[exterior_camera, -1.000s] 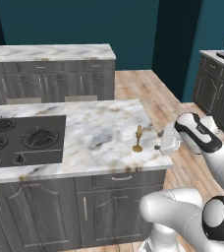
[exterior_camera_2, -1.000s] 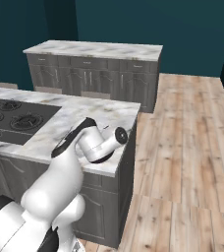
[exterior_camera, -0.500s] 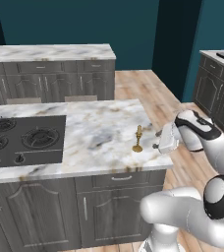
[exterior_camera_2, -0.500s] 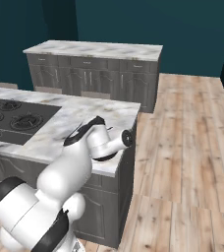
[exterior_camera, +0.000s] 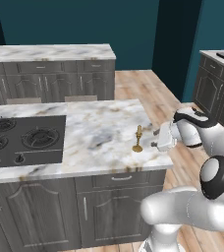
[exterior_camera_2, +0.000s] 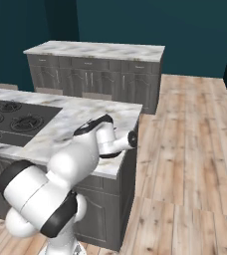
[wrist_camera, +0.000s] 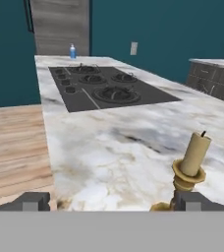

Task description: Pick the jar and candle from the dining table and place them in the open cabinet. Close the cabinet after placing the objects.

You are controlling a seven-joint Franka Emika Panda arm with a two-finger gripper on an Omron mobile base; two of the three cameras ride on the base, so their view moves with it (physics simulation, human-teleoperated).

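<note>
Seen from the left base camera, the black gas cooktop [exterior_camera: 23, 140] was set into the left part of the dining table [exterior_camera: 101, 130], whose veined marble top ran rightward to its near right corner. On that right part stood the candle [exterior_camera: 138, 139], upright in its small brass holder, close to the table's front edge. Just to the right of it, level with the tabletop edge, was the gripper [exterior_camera: 158, 139], pointing left toward the candle and not touching it. Behind the table a second marble counter [exterior_camera: 50, 51] with dark grey base cabinets stood against the teal wall. In the right base view the cooktop [exterior_camera_2: 16, 118] again lay at the left, and the arm's wrist rose over the table's [exterior_camera_2: 118, 112] right end. In the hand view a small blue bottle [wrist_camera: 72, 51] stood at the far end of the table beyond the cooktop [wrist_camera: 104, 88]; the candle [wrist_camera: 192, 162] rose at the lower right, leaning slightly in that view, right above the right fingertip [wrist_camera: 195, 201]. The two fingertips were spread wide apart, the pincer open and holding nothing.
</note>
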